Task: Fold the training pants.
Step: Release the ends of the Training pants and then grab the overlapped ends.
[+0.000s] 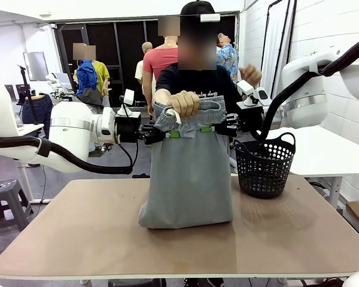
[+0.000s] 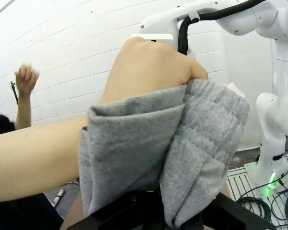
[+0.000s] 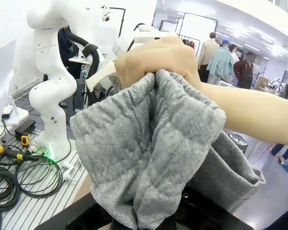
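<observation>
The light grey training pants (image 1: 188, 173) hang upright over the table, their lower end resting bunched on the tabletop. My left gripper (image 1: 167, 134) is shut on the waistband's left side, and my right gripper (image 1: 210, 128) is shut on its right side. A person's hand (image 1: 185, 103) grips the gathered waistband between them from above. In the left wrist view the grey fabric (image 2: 182, 143) drapes over my fingers with the person's fist (image 2: 149, 67) on top. The right wrist view has the same waistband (image 3: 153, 143) bunched under the fist (image 3: 158, 60).
A black mesh basket (image 1: 265, 166) stands on the table's right side, close to the pants. The wooden tabletop (image 1: 78, 227) has free room at left and front. The person stands at the far edge, other hand (image 1: 250, 74) raised.
</observation>
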Robot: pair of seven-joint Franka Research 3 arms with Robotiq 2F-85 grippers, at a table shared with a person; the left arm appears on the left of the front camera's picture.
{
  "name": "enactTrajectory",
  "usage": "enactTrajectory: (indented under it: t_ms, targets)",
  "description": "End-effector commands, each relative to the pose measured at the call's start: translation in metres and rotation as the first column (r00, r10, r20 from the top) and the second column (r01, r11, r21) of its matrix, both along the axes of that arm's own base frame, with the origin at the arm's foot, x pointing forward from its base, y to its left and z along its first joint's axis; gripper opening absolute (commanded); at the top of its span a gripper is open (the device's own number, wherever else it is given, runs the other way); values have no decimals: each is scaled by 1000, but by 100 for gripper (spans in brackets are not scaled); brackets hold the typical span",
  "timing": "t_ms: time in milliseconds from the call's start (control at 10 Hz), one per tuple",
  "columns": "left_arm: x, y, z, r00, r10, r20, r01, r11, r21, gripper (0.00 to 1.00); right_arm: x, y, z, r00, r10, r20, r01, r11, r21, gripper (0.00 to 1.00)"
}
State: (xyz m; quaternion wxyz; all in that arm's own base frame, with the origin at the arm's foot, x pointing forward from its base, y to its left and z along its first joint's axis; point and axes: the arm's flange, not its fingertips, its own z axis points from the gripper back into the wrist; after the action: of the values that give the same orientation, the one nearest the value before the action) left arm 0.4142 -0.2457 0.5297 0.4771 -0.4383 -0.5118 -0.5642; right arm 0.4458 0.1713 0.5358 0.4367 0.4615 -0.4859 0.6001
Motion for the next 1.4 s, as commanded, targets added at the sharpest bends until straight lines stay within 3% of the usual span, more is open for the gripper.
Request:
enactTrajectory:
  t_ms: [0,1100,1200,1300]
  targets:
    - [-1,0,3,1000,6,0,-6,1000,-11,0,-3,2,0,1000,1,0,-1,1000,16,0]
    - [0,0,0,1000,1,0,-1,1000,-1,0,0,0,0,1000,1,0,-1,1000,0,0]
    - [0,2,0,1000,0,-3,0,1000,2,7,-1,1,-1,999,2,-34,-2,1000,7,0]
    - [0,2,0,1000,1,-4,-1,1000,0,27,-2,1,0,999,-7,-46,7,1000,5,20]
